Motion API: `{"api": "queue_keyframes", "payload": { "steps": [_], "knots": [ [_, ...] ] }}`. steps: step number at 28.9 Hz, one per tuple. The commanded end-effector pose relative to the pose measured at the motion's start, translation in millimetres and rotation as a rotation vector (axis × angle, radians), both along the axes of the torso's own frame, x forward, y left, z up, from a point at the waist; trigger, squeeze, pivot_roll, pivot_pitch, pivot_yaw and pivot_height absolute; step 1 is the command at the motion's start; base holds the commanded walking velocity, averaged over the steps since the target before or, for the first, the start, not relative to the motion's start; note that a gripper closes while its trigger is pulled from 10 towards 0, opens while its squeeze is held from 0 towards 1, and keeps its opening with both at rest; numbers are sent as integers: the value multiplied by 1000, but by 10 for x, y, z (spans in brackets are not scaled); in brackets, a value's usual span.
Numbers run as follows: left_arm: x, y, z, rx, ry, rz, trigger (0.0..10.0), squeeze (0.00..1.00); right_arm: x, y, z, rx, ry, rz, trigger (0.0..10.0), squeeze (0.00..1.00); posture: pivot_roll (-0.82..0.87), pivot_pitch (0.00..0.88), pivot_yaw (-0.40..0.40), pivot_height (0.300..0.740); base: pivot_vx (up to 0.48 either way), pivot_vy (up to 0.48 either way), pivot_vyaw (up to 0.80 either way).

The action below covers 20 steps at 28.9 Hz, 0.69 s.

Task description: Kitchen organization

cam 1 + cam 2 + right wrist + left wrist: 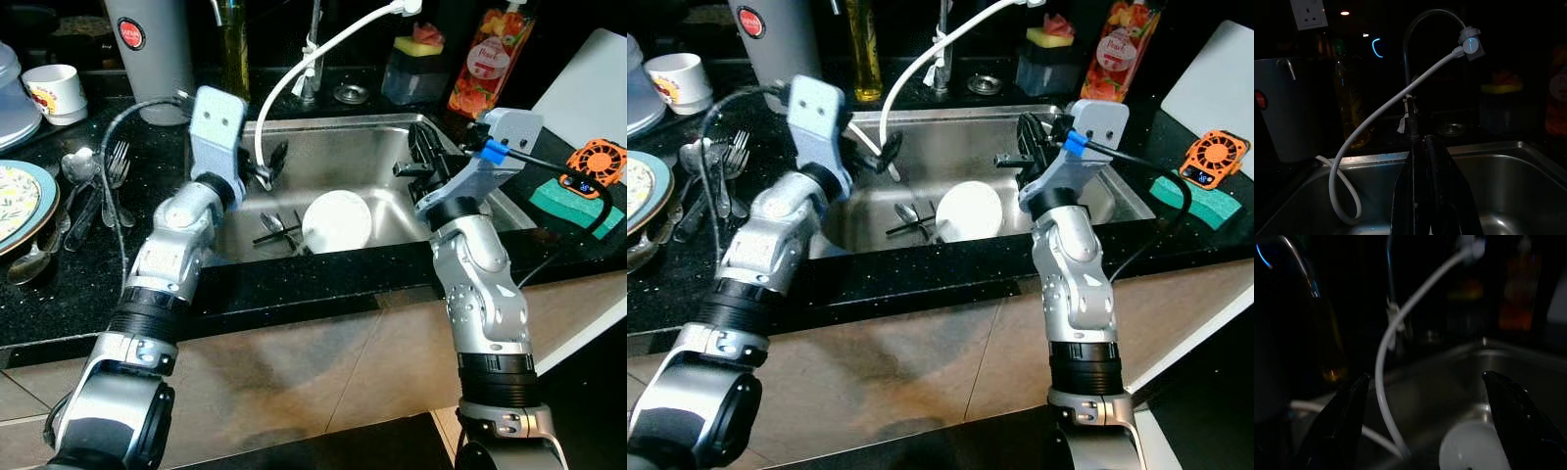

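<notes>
A white plate [336, 221] lies in the steel sink [372, 147], with some dark utensils [277, 228] beside it. My left gripper [266, 164] hovers over the sink's left side. Its fingers [1347, 416] are spread open around nothing, and the plate [1474, 448] is below them. My right gripper [423, 157] is over the sink's right side with its fingers [1422, 196] pressed shut and nothing between them. A white hose [294, 78] curves from the tap down into the sink, close to the left gripper.
Forks and spoons [98, 191] lie on the black counter at left, next to a patterned plate [15, 201] and a cup [54, 90]. A steel canister [152, 54] and a soap bottle [490, 59] stand behind the sink. At right are a green sponge [578, 206] and a white board [593, 83].
</notes>
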State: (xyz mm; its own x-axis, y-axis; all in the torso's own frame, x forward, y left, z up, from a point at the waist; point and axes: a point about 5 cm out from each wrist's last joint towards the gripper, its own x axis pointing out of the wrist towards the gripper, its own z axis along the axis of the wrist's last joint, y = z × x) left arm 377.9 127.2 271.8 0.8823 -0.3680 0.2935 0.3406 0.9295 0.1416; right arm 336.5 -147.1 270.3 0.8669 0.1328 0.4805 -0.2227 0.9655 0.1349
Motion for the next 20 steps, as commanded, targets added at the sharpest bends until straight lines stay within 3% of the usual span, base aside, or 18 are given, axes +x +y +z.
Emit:
{"api": "queue_keyframes", "payload": {
  "steps": [1,5,9,11,13,15,16,19,20],
  "knots": [
    [-26,27,-8,-4,-2,-14,10000,0,2,-19,11,6,-4,-7,10000,0,114,47,-30,740,0,0,0],
    [-55,4,-61,77,29,-46,10000,0,4,-14,8,7,-3,-5,10000,0,117,48,-29,740,0,0,0],
    [49,245,-145,142,118,183,10000,0,3,-13,3,8,-3,-8,10000,0,115,49,-24,740,0,0,0],
    [86,452,-167,127,175,345,10000,0,1,-18,-3,8,-1,-10,10000,0,115,49,-24,740,0,0,0],
    [89,496,-169,121,185,380,10000,0,1,-20,-5,8,0,-10,10000,0,115,49,-24,740,0,0,0],
    [61,644,-200,8,245,491,10000,0,-3,-21,-12,8,1,-11,10000,0,118,51,-20,740,0,0,0],
    [61,644,-200,8,245,491,10000,0,-3,-21,-12,8,1,-11,10000,0,118,51,-20,740,0,0,0],
    [-88,958,-329,-84,304,686,10000,0,0,-15,-27,10,5,-7,10000,0,127,55,-21,740,0,0,0],
    [-88,958,-329,-84,304,686,10000,0,0,-15,-27,10,5,-7,10000,0,127,55,-21,740,0,0,0]
  ]
}}
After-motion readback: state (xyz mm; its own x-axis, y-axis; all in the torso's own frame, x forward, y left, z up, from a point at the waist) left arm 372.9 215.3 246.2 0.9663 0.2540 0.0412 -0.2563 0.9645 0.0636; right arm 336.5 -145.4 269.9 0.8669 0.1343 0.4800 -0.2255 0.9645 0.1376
